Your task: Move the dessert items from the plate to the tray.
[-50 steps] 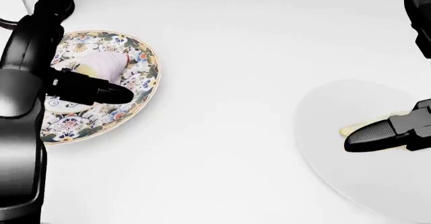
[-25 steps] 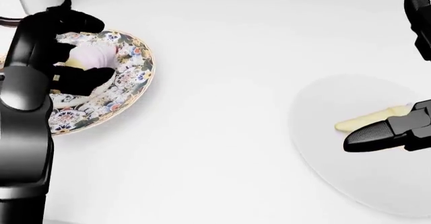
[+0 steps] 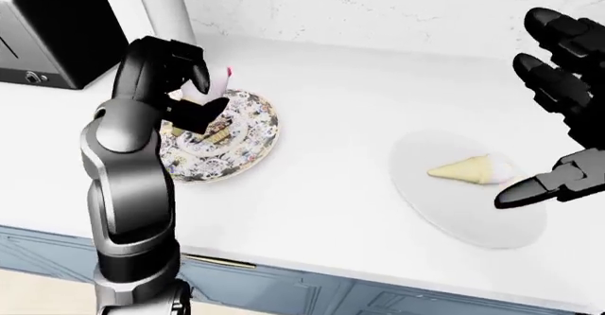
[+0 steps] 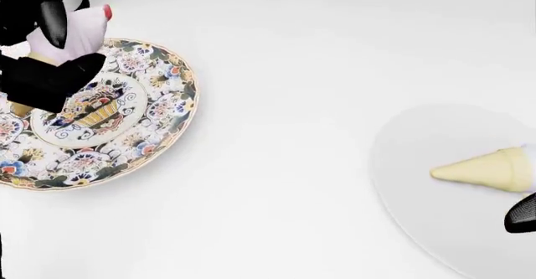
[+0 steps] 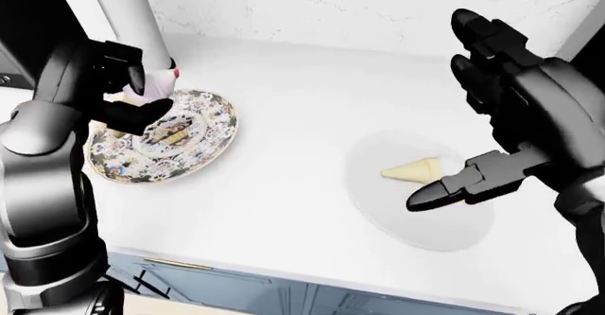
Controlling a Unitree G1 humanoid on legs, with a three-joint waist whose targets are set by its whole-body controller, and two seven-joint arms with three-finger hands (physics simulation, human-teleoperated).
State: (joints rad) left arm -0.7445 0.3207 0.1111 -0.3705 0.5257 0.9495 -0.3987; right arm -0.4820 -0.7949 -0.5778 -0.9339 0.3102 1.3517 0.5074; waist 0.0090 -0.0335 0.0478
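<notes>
Your left hand has its fingers clamped around the pink-frosted cupcake and holds it just above the upper-left rim of the floral plate in the head view. Your right hand hangs with fingers spread apart over the white round tray, gripping nothing. An ice cream cone lies on its side on that tray, well apart from the plate on the white counter.

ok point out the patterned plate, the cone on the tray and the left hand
patterned plate [image 4: 155, 125]: head view, on its bare floral rim.
cone [image 4: 482, 169]: head view, on its pale wafer middle.
tray [image 4: 419, 141]: head view, on its bare surface.
left hand [image 3: 175, 81]: left-eye view, on the hand's middle.
</notes>
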